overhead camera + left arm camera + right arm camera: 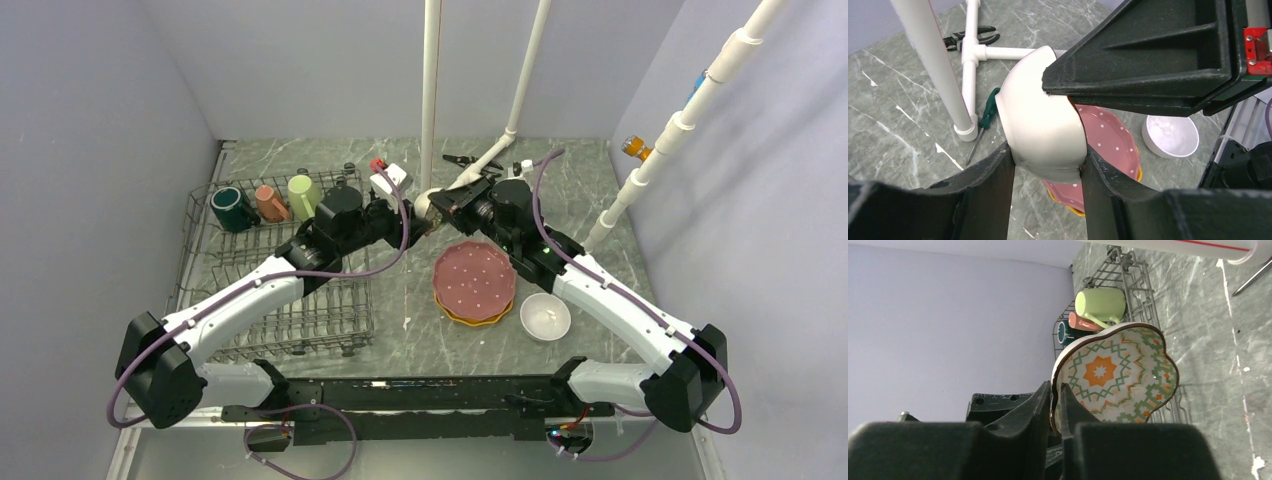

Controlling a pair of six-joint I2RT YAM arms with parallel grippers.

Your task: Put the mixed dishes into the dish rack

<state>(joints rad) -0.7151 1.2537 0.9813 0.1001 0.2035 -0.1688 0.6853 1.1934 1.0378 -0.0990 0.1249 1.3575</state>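
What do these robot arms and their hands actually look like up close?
The left arm and right arm both have smooth white shells joined by chunky black joints, with a thin purple cable looping along each. The left hand and right hand each end in two wedge-shaped matte black fingers. A small red part sits on the right hand.

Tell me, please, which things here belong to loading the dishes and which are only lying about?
Belong to the job: dish rack, dark green mug, salmon mug, light green mug, patterned bowl, plain white bowl, pink dotted plate, yellow-orange plate beneath it.
Only lying about: pliers, green-handled screwdriver, white pipe frame.
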